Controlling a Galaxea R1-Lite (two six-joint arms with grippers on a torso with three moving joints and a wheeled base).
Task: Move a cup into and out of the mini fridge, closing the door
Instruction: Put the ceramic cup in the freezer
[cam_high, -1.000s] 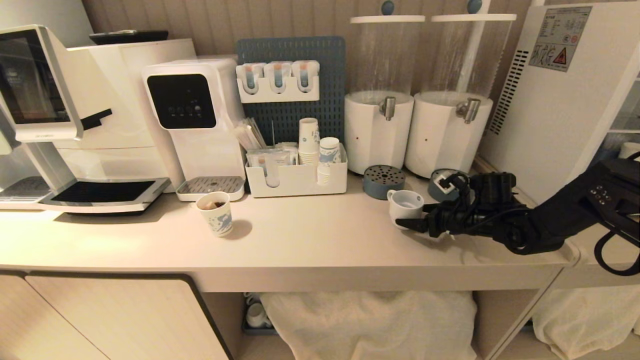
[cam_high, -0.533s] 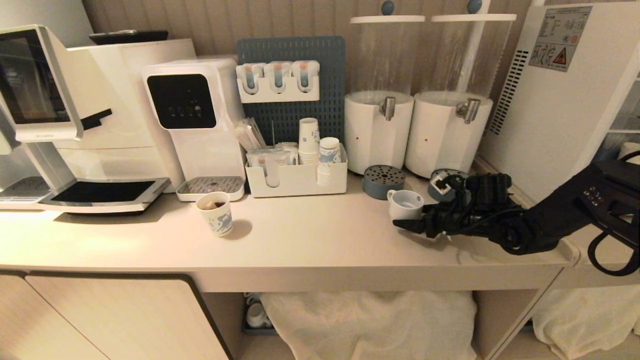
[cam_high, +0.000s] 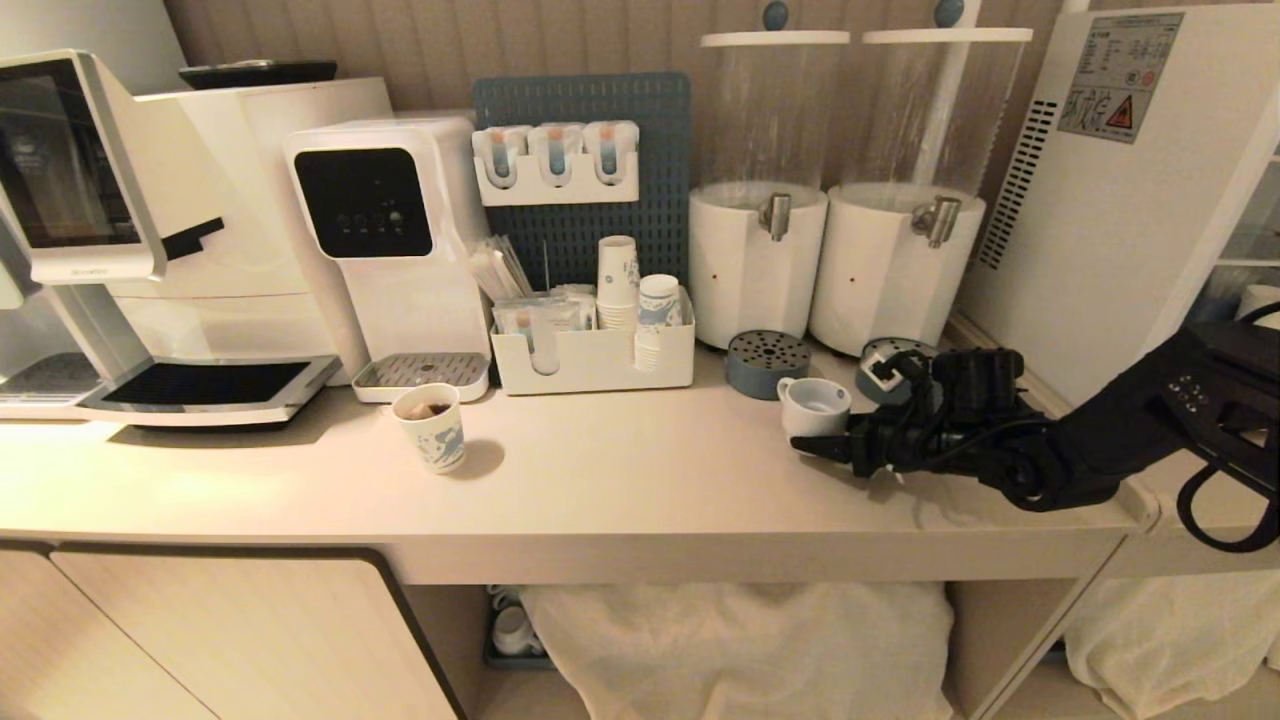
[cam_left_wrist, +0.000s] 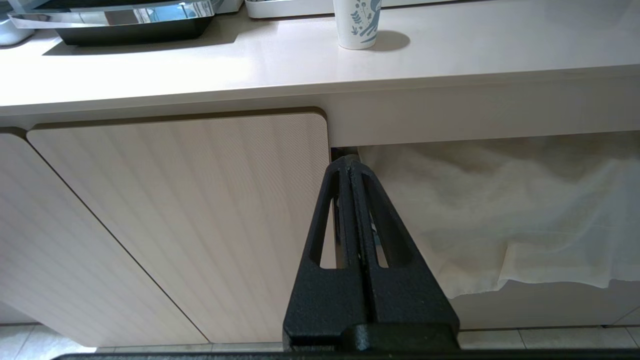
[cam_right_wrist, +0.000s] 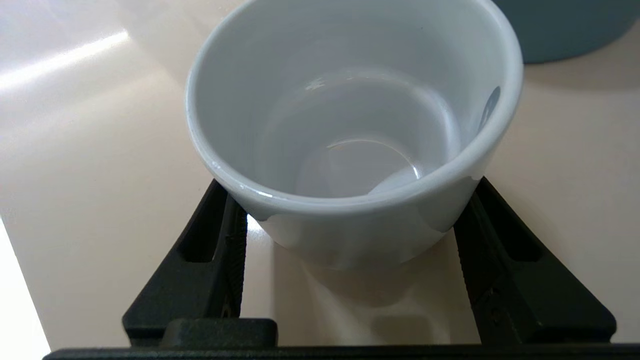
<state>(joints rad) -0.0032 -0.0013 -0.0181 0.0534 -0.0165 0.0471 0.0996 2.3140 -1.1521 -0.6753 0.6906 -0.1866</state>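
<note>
The small white cup (cam_high: 815, 402) stands on the counter (cam_high: 620, 480) in front of the two drink dispensers, its handle turned away from the arm. My right gripper (cam_high: 818, 428) reaches in from the right, low over the counter. In the right wrist view the cup (cam_right_wrist: 350, 115) is empty and one of the gripper's (cam_right_wrist: 350, 186) black fingers (cam_right_wrist: 227, 225) presses on each flank of it. The mini fridge (cam_high: 1100, 230) shows its white side with the warning sticker at the far right. Its door is out of view. My left gripper (cam_left_wrist: 350, 167) hangs shut and empty below the counter, before a cabinet door.
Two blue-grey round drip trays (cam_high: 767, 362) sit just behind the cup, under the white drink dispensers (cam_high: 757, 265). A patterned paper cup (cam_high: 432, 428) stands mid-counter. Behind it are an organiser of paper cups (cam_high: 590, 355), a water dispenser (cam_high: 385, 240) and a coffee machine (cam_high: 120, 250).
My right gripper's fingers have drawn in from wide open onto the cup's sides, and the cup has shifted slightly back and right. The left arm has not moved.
</note>
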